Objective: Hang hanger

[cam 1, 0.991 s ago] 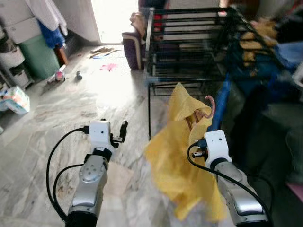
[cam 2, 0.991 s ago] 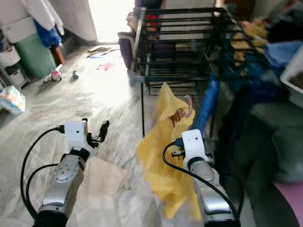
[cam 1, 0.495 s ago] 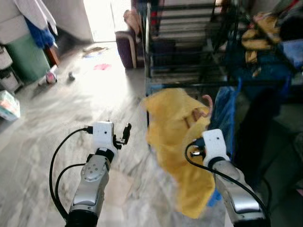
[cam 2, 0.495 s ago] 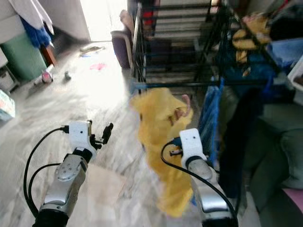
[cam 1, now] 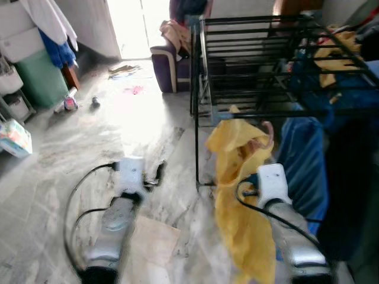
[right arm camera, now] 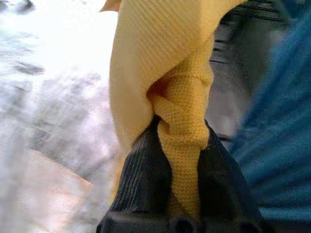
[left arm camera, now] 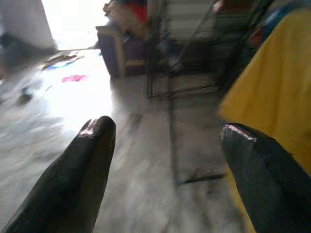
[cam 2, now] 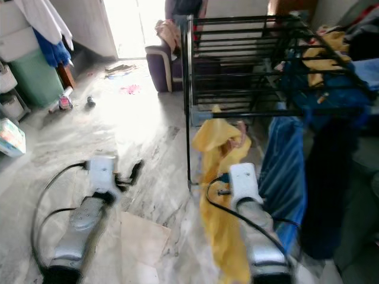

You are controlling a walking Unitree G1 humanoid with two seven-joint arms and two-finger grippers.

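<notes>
Now the right gripper (right arm camera: 181, 160) (clamping the yellow garment (cam 1: 237, 177)) sits closer to the rack (cam 1: 254, 65).

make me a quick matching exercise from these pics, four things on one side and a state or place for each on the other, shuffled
Things:
1. left gripper
2. right gripper
3. yellow garment
4. blue cloth

States or places:
A. draped from the black drying rack
B. fingers apart, nothing between them
C. hanging from the right gripper, near the rack's front corner
D. fingers pinching yellow fabric

Pairs: 1-B, 2-D, 3-C, 4-A
</notes>
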